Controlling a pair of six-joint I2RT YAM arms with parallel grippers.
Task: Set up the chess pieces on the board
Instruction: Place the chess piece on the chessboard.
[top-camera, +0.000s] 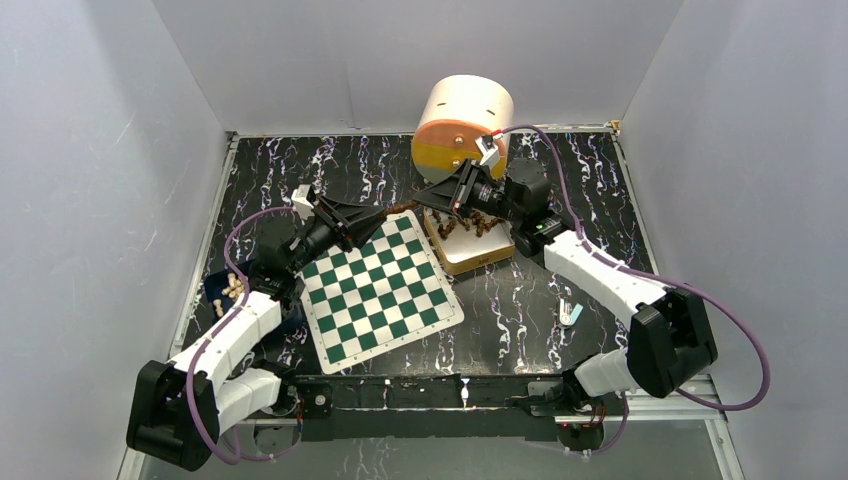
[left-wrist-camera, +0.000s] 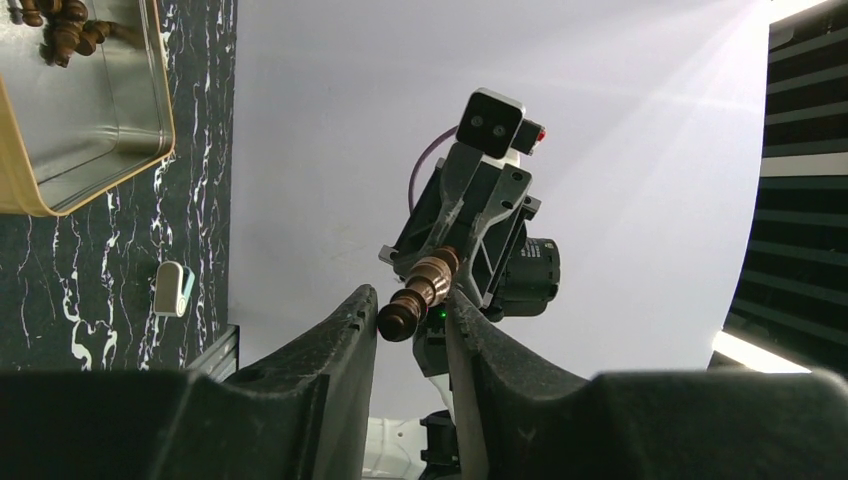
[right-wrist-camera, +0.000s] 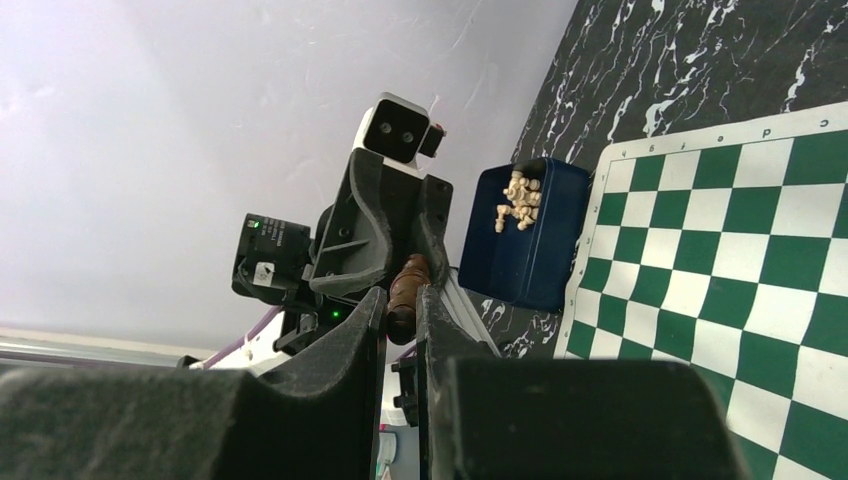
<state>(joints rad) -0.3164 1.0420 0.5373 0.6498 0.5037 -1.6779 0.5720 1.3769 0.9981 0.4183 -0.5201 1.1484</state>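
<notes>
My two grippers meet tip to tip above the far corner of the green-and-white board (top-camera: 380, 290), which has no pieces on it. My right gripper (right-wrist-camera: 402, 300) is shut on a brown chess piece (right-wrist-camera: 405, 290) and holds it out sideways. My left gripper (left-wrist-camera: 410, 305) is open around the head of that piece (left-wrist-camera: 418, 295), with a gap on one side. In the top view the left gripper (top-camera: 385, 213) and right gripper (top-camera: 418, 200) almost touch. More dark pieces (top-camera: 470, 225) lie in the tan tray (top-camera: 475, 258) beside the board.
A dark blue box (top-camera: 222, 300) with pale pieces (right-wrist-camera: 520, 200) sits left of the board. A tall tan cylinder (top-camera: 462, 125) stands at the back. A small white and teal object (top-camera: 571, 313) lies on the right of the marbled table.
</notes>
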